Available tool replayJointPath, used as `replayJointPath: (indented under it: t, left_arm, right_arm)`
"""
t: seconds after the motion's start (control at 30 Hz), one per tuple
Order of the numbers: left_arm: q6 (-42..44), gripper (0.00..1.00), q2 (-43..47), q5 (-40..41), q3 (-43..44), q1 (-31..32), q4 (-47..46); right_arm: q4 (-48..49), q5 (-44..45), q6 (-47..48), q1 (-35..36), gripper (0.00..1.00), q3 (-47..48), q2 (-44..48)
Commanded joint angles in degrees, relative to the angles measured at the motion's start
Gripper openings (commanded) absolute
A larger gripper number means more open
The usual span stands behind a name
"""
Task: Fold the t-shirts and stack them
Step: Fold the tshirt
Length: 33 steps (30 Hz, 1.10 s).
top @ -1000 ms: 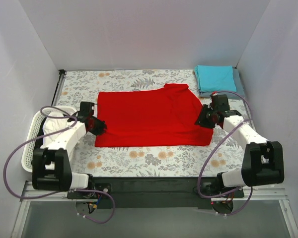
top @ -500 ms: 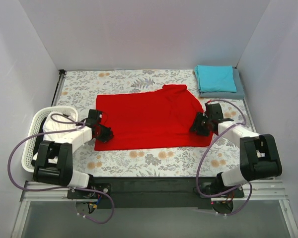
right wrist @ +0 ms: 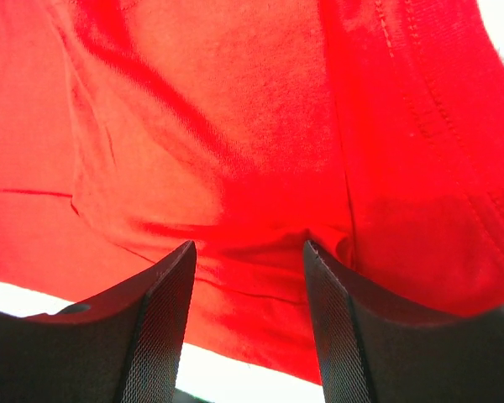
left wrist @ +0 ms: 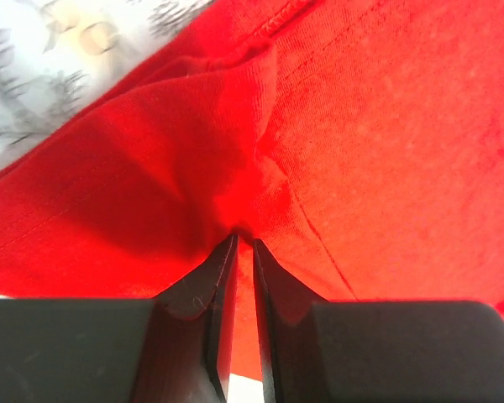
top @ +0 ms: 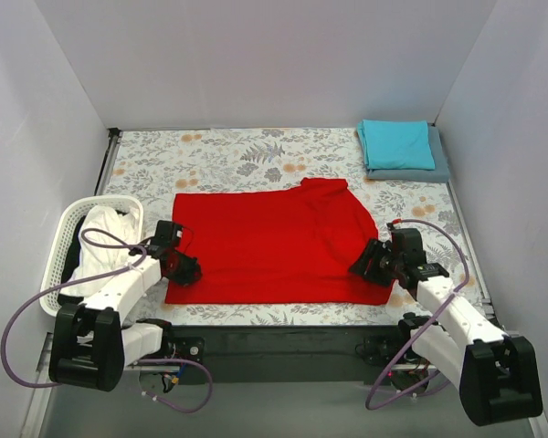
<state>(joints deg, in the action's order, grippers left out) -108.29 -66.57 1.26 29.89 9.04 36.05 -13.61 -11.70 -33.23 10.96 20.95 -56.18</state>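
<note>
Nearest, at the bottom of the top view: two arm bases bolted side by side along the near edge of the floral tabletop.

Just above, lower left of centre: left end effector at the near left corner of the red t-shirt. Almost closed, with only a thin slit between the dark fingertips. Clamped on a puckered pinch of red cloth, plain in the left wrist view.

Lower right of centre: right end effector at the near right corner of the same shirt. Wide open, gripping nothing. Beyond the two ribbed pads in the right wrist view, red cloth across the whole frame; touching the tips or not, cannot tell.

Mid-frame: red t-shirt spread flat on the tabletop, wider than deep, with a rumpled fold at its upper right.

At the left edge: white lattice basket, holding white cloth.

Farthest, upper right of the frame: teal t-shirt, folded, lying on top of a folded grey-blue t-shirt, well apart from the red one.
</note>
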Motion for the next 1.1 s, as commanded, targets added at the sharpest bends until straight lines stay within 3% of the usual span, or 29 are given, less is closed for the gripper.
replayJointPath:
  t: [0.0,0.1,0.2,0.33,0.47,0.57,0.8,1.07]
  left_arm:
    - [2.6,0.12,3.0,1.7,-0.6,0.1,5.9]
    - [6.3,0.13,2.8,2.5,3.1,0.1,4.9]
    - [9.9,0.13,-3.4,4.6,14.6,0.1,4.6]
    - [12.0,0.19,-15.7,11.6,35.0,-0.5,7.3]
    - [13.3,0.22,-28.9,16.2,47.8,-2.8,9.5]
    - [13.4,0.22,-38.5,17.3,56.6,-4.5,11.3]
    - [11.2,0.22,-53.2,18.2,68.9,-6.0,15.1]
    - [9.2,0.23,-59.6,20.1,73.1,-6.0,17.7]
  right_arm:
    - [-10.7,-0.8,-1.7,0.0,0.61,-2.5,4.6]
    - [-11.4,-0.6,-0.6,0.0,0.64,1.6,5.6]
    - [-10.0,-1.4,3.4,0.0,0.66,12.1,0.5]
    - [-7.3,-0.1,9.6,0.0,0.71,28.3,-12.8]
    - [-6.3,1.6,14.7,-0.1,0.73,46.9,-26.5]
    - [-6.3,1.7,16.7,-0.2,0.73,54.7,-36.1]
    - [-6.2,-0.7,19.3,-0.3,0.73,70.9,-52.3]
    - [-5.9,-1.8,19.6,-0.2,0.73,75.1,-59.0]
